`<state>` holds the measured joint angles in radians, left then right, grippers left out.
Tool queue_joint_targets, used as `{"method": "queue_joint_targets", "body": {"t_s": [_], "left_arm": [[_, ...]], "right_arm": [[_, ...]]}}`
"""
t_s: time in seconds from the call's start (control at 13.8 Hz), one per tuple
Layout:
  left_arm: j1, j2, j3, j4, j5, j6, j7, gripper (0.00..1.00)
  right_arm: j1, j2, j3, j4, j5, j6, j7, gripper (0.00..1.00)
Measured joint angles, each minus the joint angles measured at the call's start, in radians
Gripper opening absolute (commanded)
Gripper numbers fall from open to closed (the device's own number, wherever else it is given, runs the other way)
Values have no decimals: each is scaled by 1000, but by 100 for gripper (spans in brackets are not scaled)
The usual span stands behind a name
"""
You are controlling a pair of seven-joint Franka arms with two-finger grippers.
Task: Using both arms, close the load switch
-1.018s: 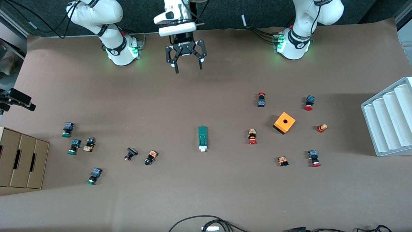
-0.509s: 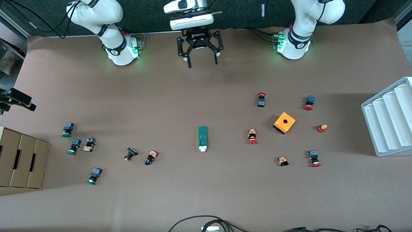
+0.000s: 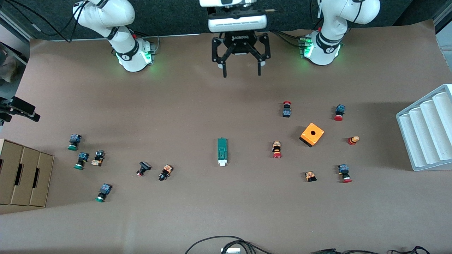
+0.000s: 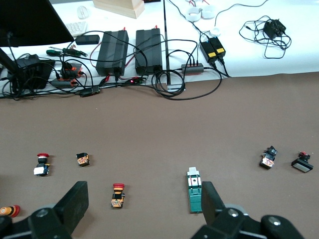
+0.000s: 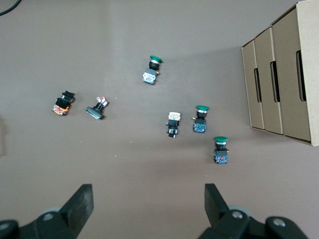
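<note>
The left claw [image 3: 241, 72] hangs in the air over the bare strip of worktop [image 3: 226, 218] between the two arm bases, its jaws spread wide and nothing held between them. In the left wrist view its two black fingers [image 4: 75, 199] frame the scene, and the load switch [image 4: 195, 195] lies just ahead of them, apart from both.

The right claw [image 5: 147, 199] shows at the left edge of the front view; its own wrist view shows it high over the right arm's end of the worktop, jaws likewise wide and empty, looking down on a scatter of green-capped push buttons [image 5: 199, 119] and a cardboard box [image 5: 284, 74].

The load switch [image 3: 222, 151] lies flat near the middle of the worktop, lengthwise toward the front camera, its white tab [image 3: 222, 163] projecting at the nearer end. It stands well apart from the orange cube [image 3: 312, 134] and the red-capped buttons [image 3: 277, 149] toward the left arm's end, and from a black button [image 3: 165, 172] toward the right arm's end.

Step in hand — the approach: neither claw touches the switch, and the tab appears still drawn out. The task probably calls for both claws to descend upon the switch — one to steady the green body, the other to press the white tab inward along the body's length. The small, light block may slide if pushed unbraced.
</note>
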<state>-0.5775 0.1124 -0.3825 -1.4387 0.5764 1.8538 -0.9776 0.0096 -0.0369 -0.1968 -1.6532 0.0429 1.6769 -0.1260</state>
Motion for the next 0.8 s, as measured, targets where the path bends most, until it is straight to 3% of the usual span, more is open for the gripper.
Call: {"method": "queue_joint_targets", "body": {"t_s": [0.58, 0.8], "left_arm": [[235, -49, 0, 24, -290, -1, 256, 100], [313, -51, 0, 17, -324, -36, 298, 100]], "right_arm": [[13, 0, 1, 0, 0, 0, 0, 99], [19, 0, 1, 0, 0, 0, 0, 99]]}}
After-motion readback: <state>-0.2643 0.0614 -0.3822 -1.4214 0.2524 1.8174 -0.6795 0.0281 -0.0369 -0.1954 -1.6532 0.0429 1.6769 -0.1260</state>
